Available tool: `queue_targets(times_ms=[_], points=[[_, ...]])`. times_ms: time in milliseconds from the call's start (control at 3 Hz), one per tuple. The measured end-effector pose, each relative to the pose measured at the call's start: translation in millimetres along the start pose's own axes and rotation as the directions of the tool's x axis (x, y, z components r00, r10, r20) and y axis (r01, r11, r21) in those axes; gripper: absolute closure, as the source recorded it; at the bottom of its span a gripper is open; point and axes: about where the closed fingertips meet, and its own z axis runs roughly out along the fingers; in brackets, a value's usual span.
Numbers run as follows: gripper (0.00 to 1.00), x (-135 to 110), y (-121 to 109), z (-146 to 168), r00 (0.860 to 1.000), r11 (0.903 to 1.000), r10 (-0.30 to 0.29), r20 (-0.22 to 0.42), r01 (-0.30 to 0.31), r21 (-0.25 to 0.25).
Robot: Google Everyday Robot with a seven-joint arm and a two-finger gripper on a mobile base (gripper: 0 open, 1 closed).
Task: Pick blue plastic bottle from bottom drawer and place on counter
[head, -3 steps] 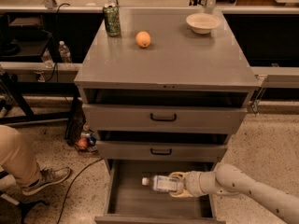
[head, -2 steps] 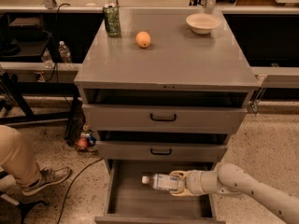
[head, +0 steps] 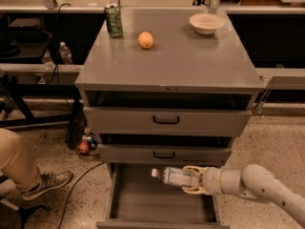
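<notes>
Gripper (head: 191, 180) grips the bottle (head: 172, 176) by its base, sideways over the drawer (head: 138, 199), apparently clear of the floor. Risk: cap strikes middle drawer front (head: 143, 152) when rising to counter (head: 181, 61), breaking the end-on hold.

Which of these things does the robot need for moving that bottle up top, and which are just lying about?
Needed: small clear plastic bottle with white cap, held by the gripper above the drawer; open grey metal bottom drawer; flat grey cabinet counter.

Lying about: green drink can; round orange fruit; white bowl, all on the counter.
</notes>
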Motion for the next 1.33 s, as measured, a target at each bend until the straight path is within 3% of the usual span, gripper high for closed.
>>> queue_targets(times_ms=[333,1000,1333], points=[[1.0,-24.1,-45.8,-35.4,0.998,0.9969,-0.056,-0.024,0.057,0.054],[1.0,-29.2,-52.8,-39.3,0.997,0.9949,-0.074,-0.022,0.075,0.067],[1.0,-47.3,-64.7,-64.8,0.992,0.9849,-0.125,-0.024,0.127,0.118]])
